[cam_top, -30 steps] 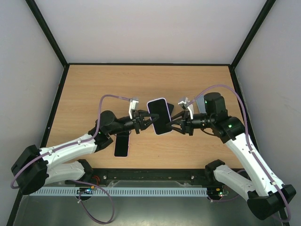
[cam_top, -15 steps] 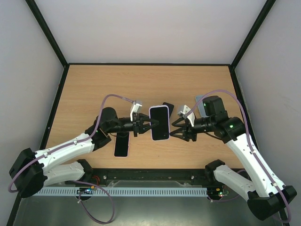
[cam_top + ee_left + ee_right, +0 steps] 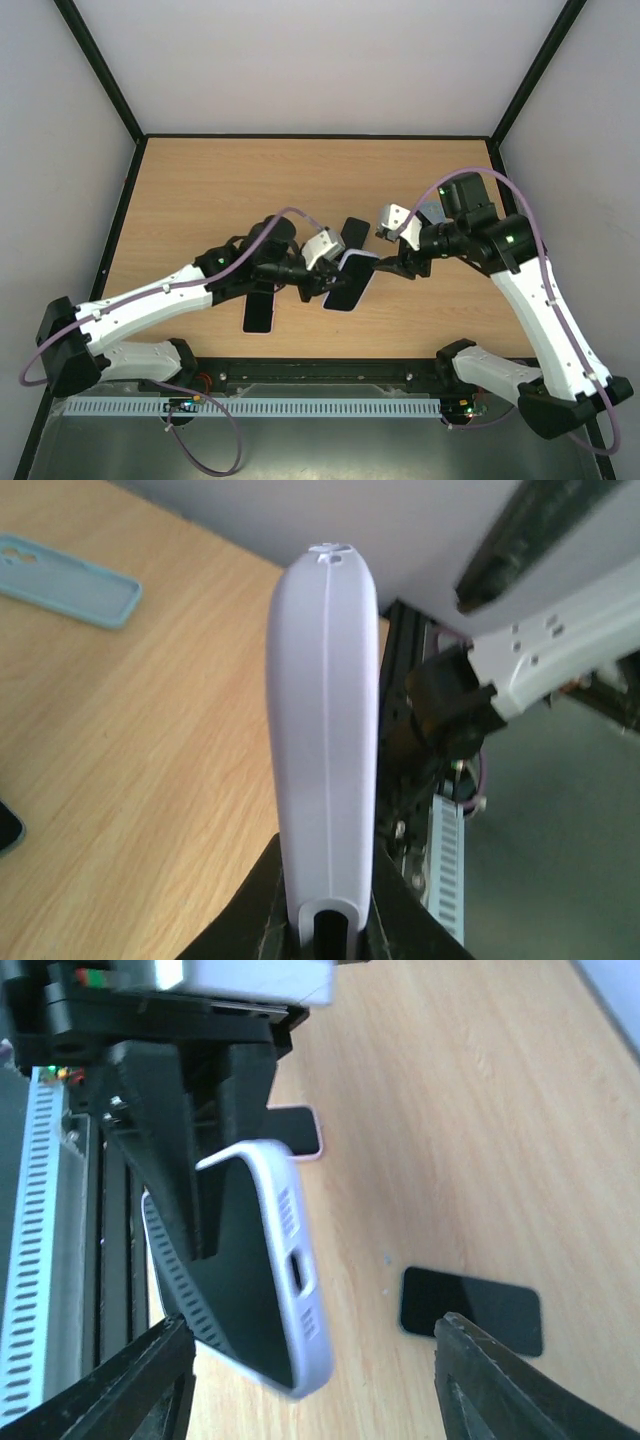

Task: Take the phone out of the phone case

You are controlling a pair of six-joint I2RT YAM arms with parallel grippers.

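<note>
1 lilac phone case (image 3: 325, 730) above wooden table (image 3: 200, 190), pale walls (image 3: 300, 60).

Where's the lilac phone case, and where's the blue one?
lilac phone case (image 3: 325, 710): left wrist view, middle of its narrow side edge.
blue case (image 3: 65, 580): left wrist view, middle of its upper face.

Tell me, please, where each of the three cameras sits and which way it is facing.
Top external: above and behind the robot, looking down on the table; the left arm and right arm show.
Left wrist: on the left arm, looking along the left hand, shut on the phone case.
Right wrist: on the right arm, looking past the open right hand at that case and the left hand.
Shared: all show the case; top and right wrist share the black slab.
</note>
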